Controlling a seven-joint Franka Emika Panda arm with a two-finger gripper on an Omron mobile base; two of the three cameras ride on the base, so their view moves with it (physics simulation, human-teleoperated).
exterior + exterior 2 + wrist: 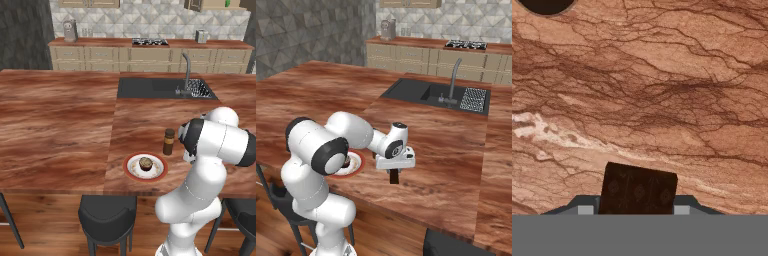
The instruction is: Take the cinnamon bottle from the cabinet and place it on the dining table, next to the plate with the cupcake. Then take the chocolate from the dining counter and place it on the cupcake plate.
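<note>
In the hand view the chocolate (638, 187), a flat dark brown piece with a stamped pattern, sits between my gripper (633, 211) fingertips, which press on its sides. Seen from the right base, the gripper (393, 179) points down just above the dining table (446, 150), with the dark piece hanging from it, to the right of the plate (358, 161). The cinnamon bottle (169, 141) stands upright on the dining table (60, 125), just right of and behind the red-rimmed plate (131, 167) that holds the cupcake (145, 163). My own arm hides the hand in the left base view.
A black sink (150, 87) with a steel tap (187, 70) lies further back in the table top. Black stools (107, 212) stand below the near edge. Wide bare wood spreads to the left. A dark round shape (546, 5) shows at the hand view's top left.
</note>
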